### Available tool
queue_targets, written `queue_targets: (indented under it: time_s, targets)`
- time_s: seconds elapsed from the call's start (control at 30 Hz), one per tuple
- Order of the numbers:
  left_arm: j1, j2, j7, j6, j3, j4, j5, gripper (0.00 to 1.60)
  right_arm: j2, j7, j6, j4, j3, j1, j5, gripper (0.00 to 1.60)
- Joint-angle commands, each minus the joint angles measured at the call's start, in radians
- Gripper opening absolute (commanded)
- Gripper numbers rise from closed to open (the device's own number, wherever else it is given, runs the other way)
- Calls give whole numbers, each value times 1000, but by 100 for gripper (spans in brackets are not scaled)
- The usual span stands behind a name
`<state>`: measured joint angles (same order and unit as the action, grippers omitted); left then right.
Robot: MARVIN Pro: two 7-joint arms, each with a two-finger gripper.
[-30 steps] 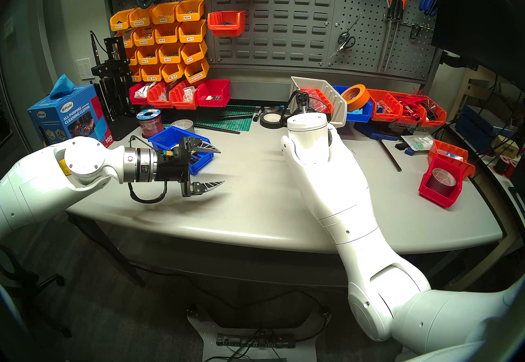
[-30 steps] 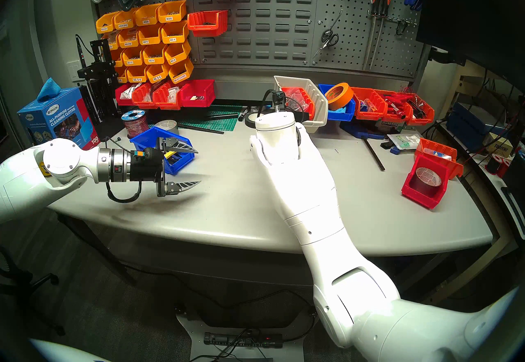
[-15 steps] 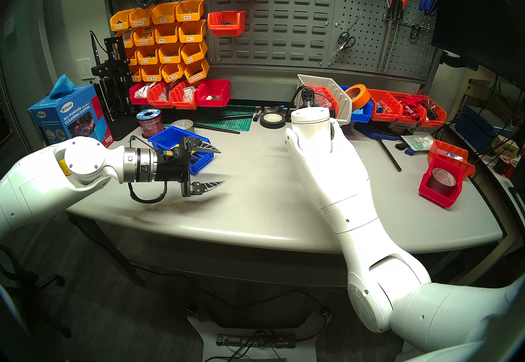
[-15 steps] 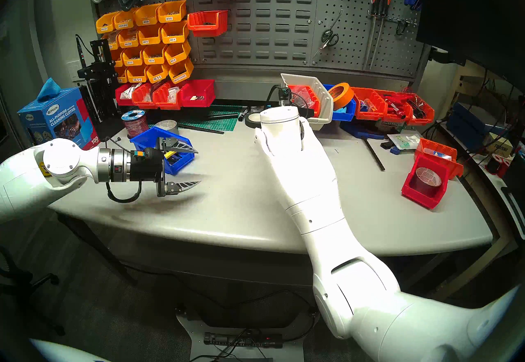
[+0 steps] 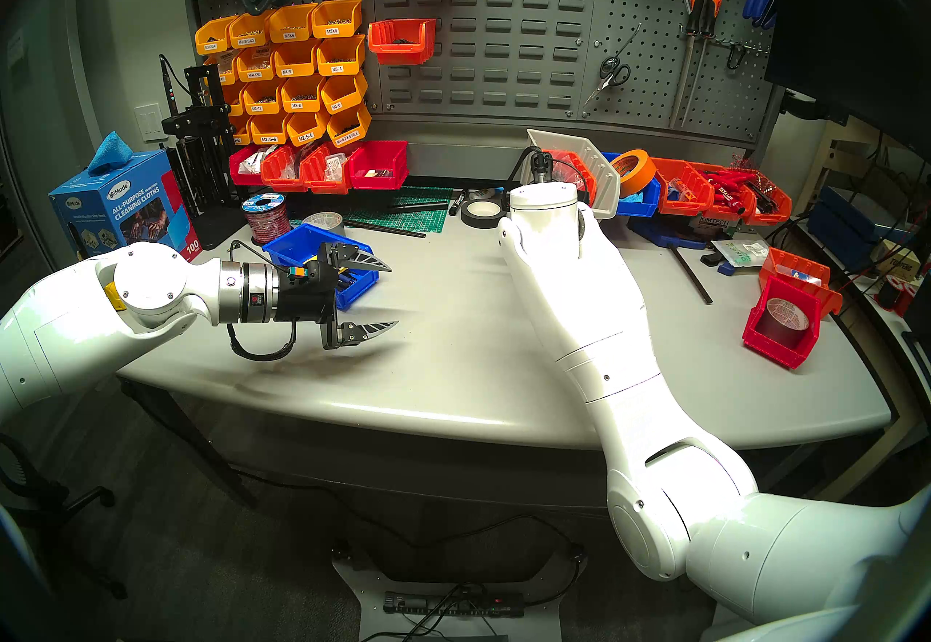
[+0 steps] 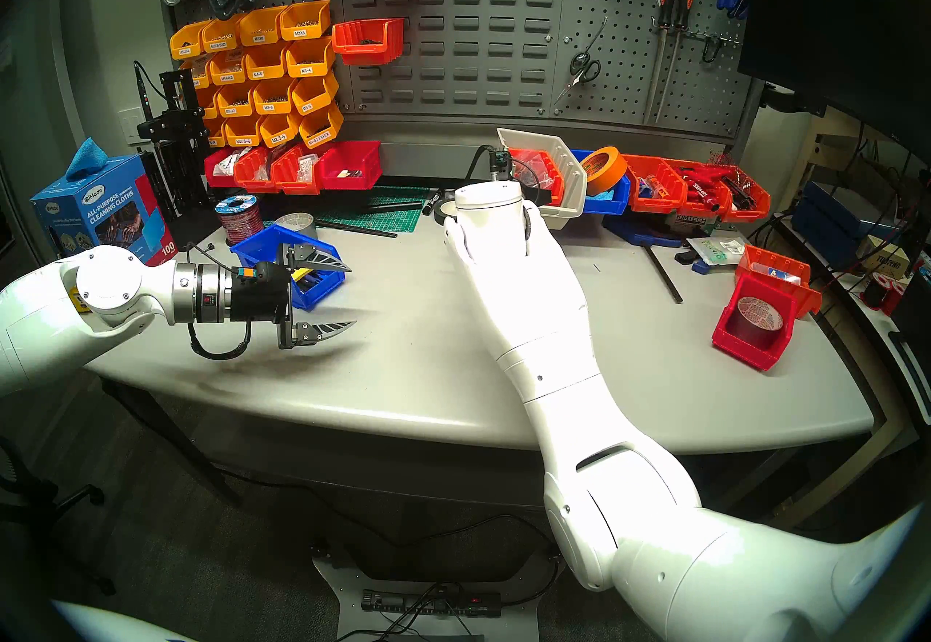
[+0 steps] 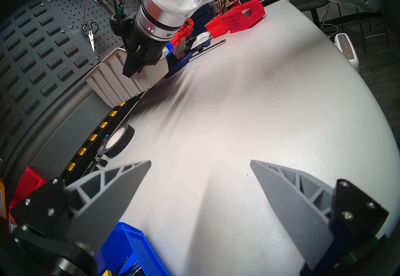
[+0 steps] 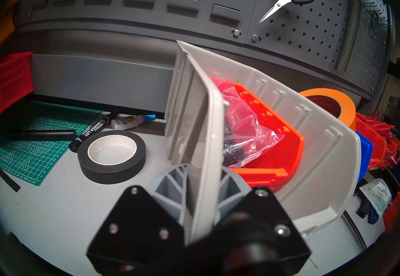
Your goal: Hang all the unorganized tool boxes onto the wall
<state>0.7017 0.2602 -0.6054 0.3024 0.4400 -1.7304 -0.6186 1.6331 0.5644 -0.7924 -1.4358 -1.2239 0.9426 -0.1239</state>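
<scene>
Since the earlier frames, the right arm has carried the large beige ribbed plastic bin [image 5: 599,172] slightly up and toward the dark grey louvred metal wall panel [image 5: 504,31]; the left arm is unchanged.

Head views hide the right gripper [image 8: 202,173] behind its own white wrist. The right wrist view shows it: both grey fingers pinched tight on the bin's left side wall, the bin tilted and lifted clear of the grey tabletop [image 8: 65,204]. The left wrist view confirms a gap beneath the bin, which sits just short of the panel's lower edge.

Inside the beige bin lies an orange-red plastic bin [image 8: 281,145] holding a crumpled clear plastic bag [image 8: 244,130].

The left gripper [image 5: 390,296] hovers above the table with its fingers spread wide, holding nothing. Partly beneath it rests a bright blue open-top bin [image 5: 297,243] containing small tools, seen only in part. A second blue bin [image 5: 642,202], behind the beige one, carries a roll of orange tape [image 5: 632,170]. A black tape roll [image 8: 111,156] lies on the table, left of the held bin.
</scene>
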Motion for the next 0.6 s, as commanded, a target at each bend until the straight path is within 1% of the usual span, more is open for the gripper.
queue_targets:
  time_s: [0.0, 0.1, 0.3, 0.33, 0.37, 0.57]
  targets:
    - [-10, -1, 0, 0, 9, -2, -1, 160, 46, 20, 31, 21, 5, -69, 5, 0]
    - [-10, -1, 1, 0, 9, -2, -1, 160, 50, 20, 34, 30, 7, -78, 5, 0]
    - [-10, -1, 1, 0, 9, -2, -1, 160, 63, 30, 46, 92, 1, -125, 8, 0]
    - [-10, -1, 1, 0, 9, -2, -1, 160, 67, 29, 49, 87, -5, -118, 16, 0]
    - [-10, -1, 1, 0, 9, -2, -1, 160, 66, 33, 49, 107, -1, -135, 8, 0]
    - [-10, -1, 1, 0, 9, -2, -1, 160, 77, 42, 64, 160, -3, -165, 11, 0]
